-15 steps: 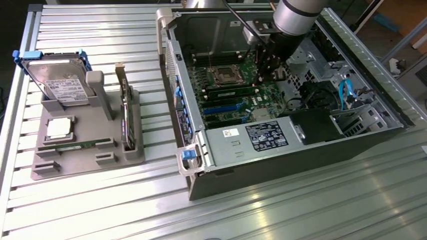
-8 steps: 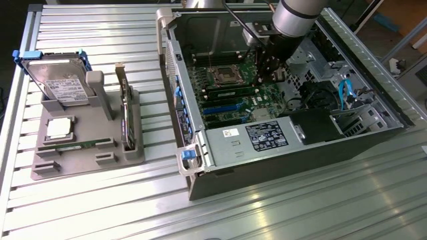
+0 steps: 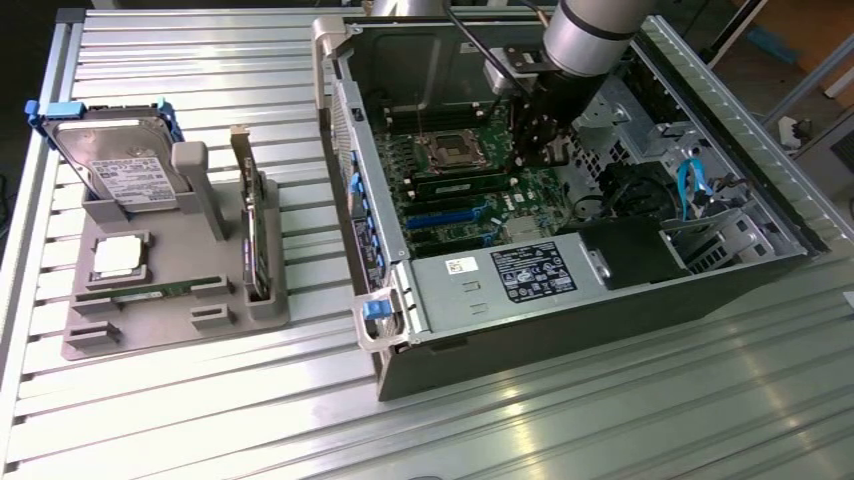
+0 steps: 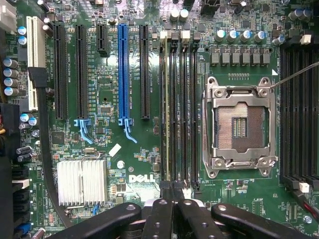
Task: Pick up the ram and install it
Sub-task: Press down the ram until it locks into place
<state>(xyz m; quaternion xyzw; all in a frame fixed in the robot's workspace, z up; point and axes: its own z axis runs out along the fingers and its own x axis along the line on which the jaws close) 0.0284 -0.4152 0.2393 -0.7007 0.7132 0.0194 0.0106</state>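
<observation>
Green ram [image 4: 166, 107] is sitting edge-on in 1 motherboard [image 4: 124, 174] slot beside the CPU socket [image 4: 240, 126]; you are hovering the gripper [image 4: 169, 209] just above it, fingers [image 4: 158, 219] pinched together, holding nothing. Seating looks done; latches I cannot confirm.

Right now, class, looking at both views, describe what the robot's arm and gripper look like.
The arm is a round silver-grey tube ending in a black wrist block, with a thin black cable running down beside it. The gripper is matte black: curved, rounded linkage bars joined by small round pivot pins, around two straight middle bars.
</observation>
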